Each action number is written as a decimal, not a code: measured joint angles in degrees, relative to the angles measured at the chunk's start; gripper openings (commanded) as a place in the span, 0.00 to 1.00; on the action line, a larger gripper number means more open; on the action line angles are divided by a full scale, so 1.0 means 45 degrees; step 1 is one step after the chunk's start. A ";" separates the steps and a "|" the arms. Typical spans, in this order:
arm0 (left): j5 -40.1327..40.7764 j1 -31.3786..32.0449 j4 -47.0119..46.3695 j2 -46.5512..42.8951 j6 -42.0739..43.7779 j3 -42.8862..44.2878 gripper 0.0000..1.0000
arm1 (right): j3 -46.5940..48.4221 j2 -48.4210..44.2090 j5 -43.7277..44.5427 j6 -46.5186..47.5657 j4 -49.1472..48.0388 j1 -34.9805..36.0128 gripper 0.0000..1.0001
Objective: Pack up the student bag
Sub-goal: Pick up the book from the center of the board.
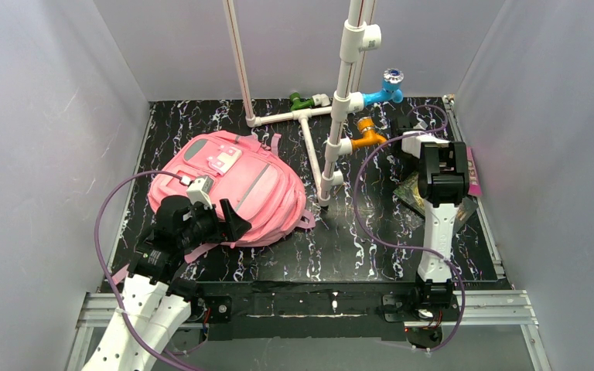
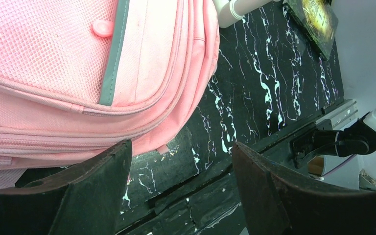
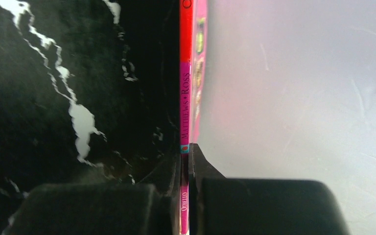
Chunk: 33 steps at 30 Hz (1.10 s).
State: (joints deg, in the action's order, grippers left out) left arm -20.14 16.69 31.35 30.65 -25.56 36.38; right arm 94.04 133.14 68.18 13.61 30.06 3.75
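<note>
The student bag (image 1: 232, 182) is a large pink backpack with grey stripes, lying flat on the left of the black marbled table; the left wrist view shows its zipped edge (image 2: 78, 73). My left gripper (image 1: 230, 220) hovers at the bag's near right edge, open with nothing between its fingers (image 2: 181, 149). On the right side, my right gripper (image 1: 442, 166) is shut on the spine of a thin pink and red book (image 3: 185, 88), which stands on edge next to the right wall (image 1: 474, 174).
A dark book (image 1: 410, 193) lies on the table beside the right arm, also visible in the left wrist view (image 2: 318, 19). A white pipe frame (image 1: 332, 131) with green, blue and orange fittings stands at the back middle. Grey walls enclose three sides.
</note>
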 measured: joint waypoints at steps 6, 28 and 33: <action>0.0165 0.0000 0.0005 0.0000 0.0000 -0.0005 0.73 | -0.0899 -0.4027 -0.0695 -0.1122 0.0282 0.0539 0.01; -0.0121 0.0000 0.0782 0.1642 -0.2545 0.0175 0.76 | -0.7519 -1.8612 -1.6849 -0.7490 0.5275 0.0520 0.01; -0.1836 0.0015 -0.0087 0.1350 -0.4410 0.0384 0.86 | -0.8884 -1.9171 -2.1546 -0.8004 0.6465 0.0539 0.01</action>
State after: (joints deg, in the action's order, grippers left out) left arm -28.40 16.75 30.96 36.73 -45.41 38.11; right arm 54.06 46.87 -28.77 -22.41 59.16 6.17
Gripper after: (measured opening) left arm 0.783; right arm 0.067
